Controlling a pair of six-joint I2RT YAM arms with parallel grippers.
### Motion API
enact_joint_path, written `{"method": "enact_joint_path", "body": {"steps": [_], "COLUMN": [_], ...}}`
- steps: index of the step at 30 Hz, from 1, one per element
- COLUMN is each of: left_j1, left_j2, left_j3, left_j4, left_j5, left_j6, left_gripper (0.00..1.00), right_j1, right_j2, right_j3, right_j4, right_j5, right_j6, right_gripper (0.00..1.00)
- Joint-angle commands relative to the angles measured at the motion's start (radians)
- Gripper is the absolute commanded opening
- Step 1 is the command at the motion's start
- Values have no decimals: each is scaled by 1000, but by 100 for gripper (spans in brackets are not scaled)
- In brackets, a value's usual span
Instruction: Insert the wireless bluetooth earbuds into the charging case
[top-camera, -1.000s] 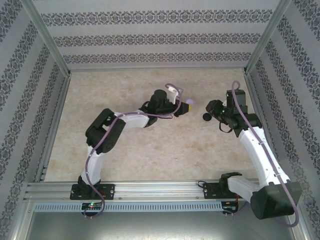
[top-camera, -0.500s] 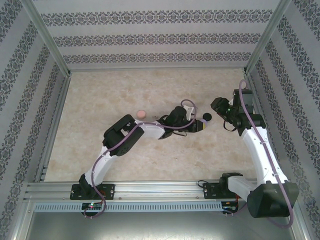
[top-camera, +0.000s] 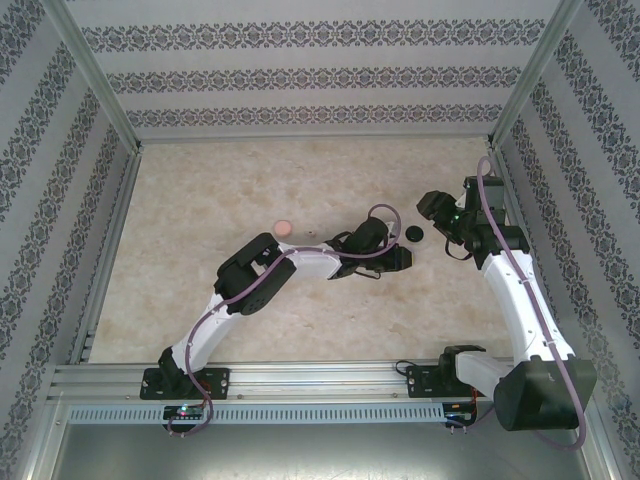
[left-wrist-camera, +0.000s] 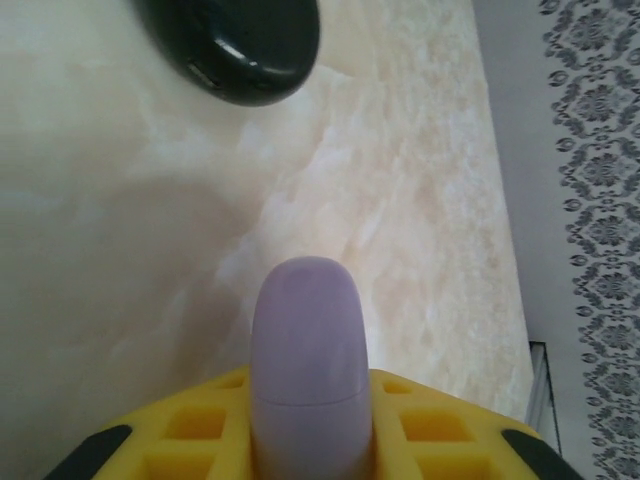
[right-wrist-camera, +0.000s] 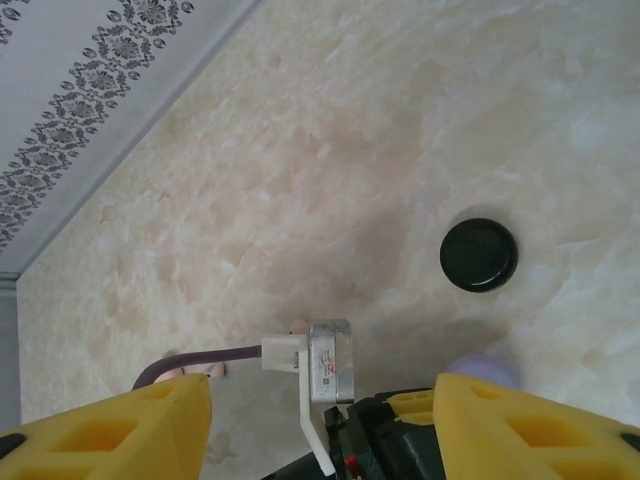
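a: what does the left end effector (left-wrist-camera: 308, 390) have hold of?
b: the purple charging case (left-wrist-camera: 305, 330). the yellow fingers (left-wrist-camera: 485, 445) press in on either side of it. the case stands on edge between them and pokes out well past their tips, low over the worktop (left-wrist-camera: 400, 220).
a: and the black charging case (left-wrist-camera: 235, 45)?
b: lying flat on the worktop, ahead of that end effector and off to its left, apart from the purple one. from above, the black case (top-camera: 414, 235) sits between the left end effector (top-camera: 395, 258) and the right end effector (top-camera: 432, 207).
a: the right one, then?
b: the right end effector (right-wrist-camera: 322, 390) is spread wide, its own yellow fingers (right-wrist-camera: 170, 400) far apart with nothing between them. the black case (right-wrist-camera: 479, 255) lies ahead of its right finger, not touching it. a bit of the purple case (right-wrist-camera: 483, 368) shows just past that same finger.
a: the pink charging case (top-camera: 283, 227)?
b: on the worktop behind the left end effector, back along its forearm on the far side, well apart from the other two.
a: the earbuds?
b: too small to make out; i cannot tell where they are.
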Motion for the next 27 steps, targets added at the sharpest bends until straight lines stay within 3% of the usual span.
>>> {"method": "enact_joint_path", "body": {"steps": [1,9,20,23,27], "left_j1": [-11,-11,-16,-21,-27], "left_j2": [21,12,-71,-107,-168], "left_j3": [33,91,136,138,126], "left_j4": [-134,-351,-613,-651,-661], "left_j5": [-30,-66,-195,-231,-282], "left_j6": [-38,-36,24,57,112], "left_gripper": [30,43,73,87,88], "right_j1": [-15,-22,-36,-40,-47], "right_j2": [-3,-23,-41,-50,-56], "right_j3": [28,43,70,70,66], "right_j4": [12,8,-8,-8,-9], "right_j5": [-24,-35,-44,-44,-49], "right_j6": [12,16,23,25,27], "right_gripper": [63,70,76,76,77]}}
